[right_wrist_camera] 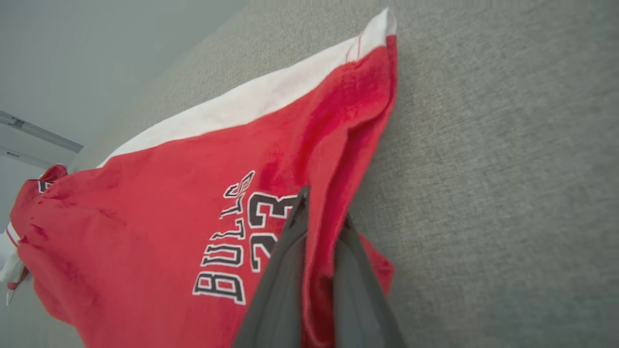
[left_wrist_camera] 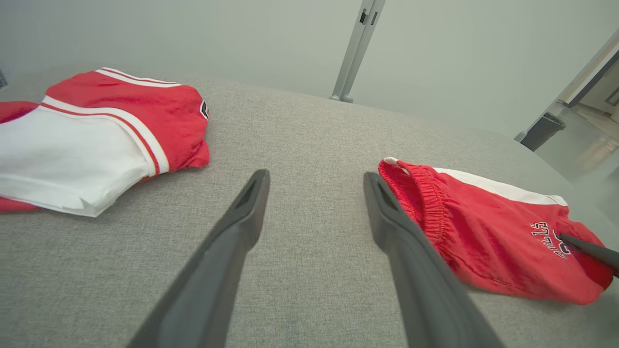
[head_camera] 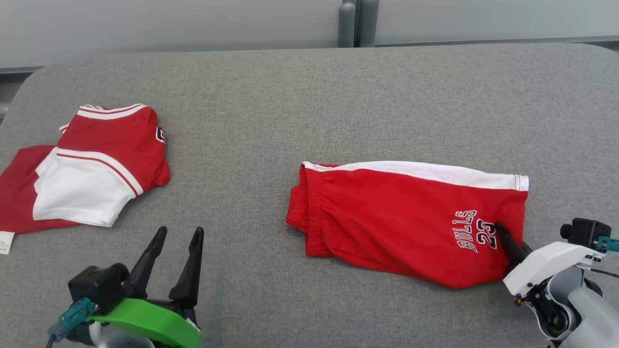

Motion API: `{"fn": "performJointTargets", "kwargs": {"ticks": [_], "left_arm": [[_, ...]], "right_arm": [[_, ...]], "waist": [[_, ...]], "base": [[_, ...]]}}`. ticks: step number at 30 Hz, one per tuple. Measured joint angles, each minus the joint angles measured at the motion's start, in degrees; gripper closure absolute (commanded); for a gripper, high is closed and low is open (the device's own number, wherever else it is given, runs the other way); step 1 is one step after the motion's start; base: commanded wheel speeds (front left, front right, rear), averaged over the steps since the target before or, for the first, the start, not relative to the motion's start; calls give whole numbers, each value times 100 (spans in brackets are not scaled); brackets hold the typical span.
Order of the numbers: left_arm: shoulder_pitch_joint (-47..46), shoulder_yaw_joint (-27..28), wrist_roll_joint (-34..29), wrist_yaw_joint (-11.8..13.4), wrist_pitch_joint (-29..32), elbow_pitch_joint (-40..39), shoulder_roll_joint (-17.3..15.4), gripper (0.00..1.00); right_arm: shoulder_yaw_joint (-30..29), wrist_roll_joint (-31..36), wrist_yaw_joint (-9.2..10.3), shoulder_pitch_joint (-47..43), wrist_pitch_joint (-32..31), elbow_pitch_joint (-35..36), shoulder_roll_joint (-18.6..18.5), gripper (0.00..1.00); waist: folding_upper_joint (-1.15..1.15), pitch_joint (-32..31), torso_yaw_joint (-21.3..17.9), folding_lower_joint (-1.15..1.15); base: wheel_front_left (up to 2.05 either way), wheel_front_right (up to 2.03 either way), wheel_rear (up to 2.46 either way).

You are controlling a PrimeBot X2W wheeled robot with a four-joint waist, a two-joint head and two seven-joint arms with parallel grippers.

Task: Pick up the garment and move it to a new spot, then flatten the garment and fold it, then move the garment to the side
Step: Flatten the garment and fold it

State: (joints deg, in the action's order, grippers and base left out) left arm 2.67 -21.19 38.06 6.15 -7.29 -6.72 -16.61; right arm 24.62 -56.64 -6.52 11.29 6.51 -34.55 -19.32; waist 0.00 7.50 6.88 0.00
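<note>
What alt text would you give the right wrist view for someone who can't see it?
The right gripper is shut on a fold of the red shorts beside the BULLS 23 print. The shorts lie on a grey table, white stripe along one edge.

brightly, softly and evenly lit; faintly shadowed beneath the garment (head_camera: 401, 227); bowed at wrist-view edges; blurred on the nearest fingers (right_wrist_camera: 275, 299).

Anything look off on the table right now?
Nothing spilled or damaged. The red shorts lie slightly askew, and their hem is bunched into a ridge where the right gripper pinches it. The folded pile at left looks uneven.
</note>
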Motion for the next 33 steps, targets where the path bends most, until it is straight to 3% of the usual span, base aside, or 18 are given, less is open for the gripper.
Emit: {"fn": "performJointTargets", "kwargs": {"ticks": [13,17,26,33], "left_arm": [[223,171,14,45,-41,236,-10,0],[248,201,29,45,-67,243,2,0],[261,132,46,49,-62,257,54,0],[174,-109,18,-8,55,252,78,0]], "right_arm": [[-849,-524,-1,-34,158,-58,-844,100],[-856,-527,-2,-11,187,197,-960,100],[357,334,-52,624,-248,1298,-758,100],[1081,634,-52,789,-724,1508,-345,100]], "waist": [[0,-129,-29,0],[0,-153,-17,0],[0,-173,-5,0],[0,-126,167,0]], "base": [[0,0,0],[0,0,0],[0,0,0],[0,0,0]]}}
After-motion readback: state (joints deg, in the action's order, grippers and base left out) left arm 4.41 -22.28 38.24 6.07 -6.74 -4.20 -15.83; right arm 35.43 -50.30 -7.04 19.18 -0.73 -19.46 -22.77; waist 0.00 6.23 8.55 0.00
